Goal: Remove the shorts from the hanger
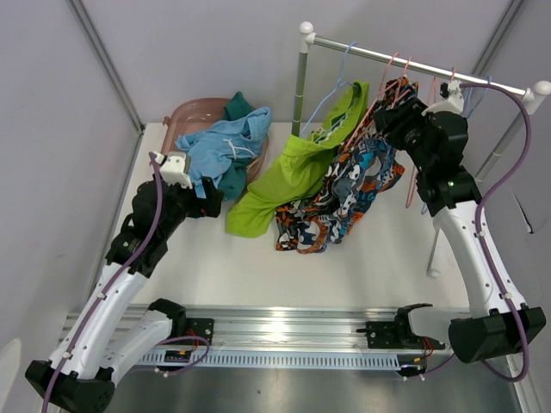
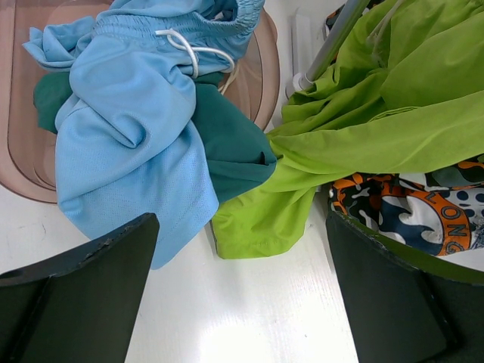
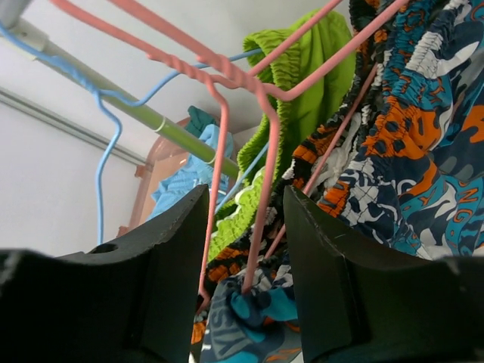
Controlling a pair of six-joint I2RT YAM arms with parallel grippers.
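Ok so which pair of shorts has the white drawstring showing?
The light blue shorts, lying over the pinkish tray on top of the dark teal pair; its white cord loops across the waistband.

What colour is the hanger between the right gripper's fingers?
The hanger is pink, clearest in the right wrist view.
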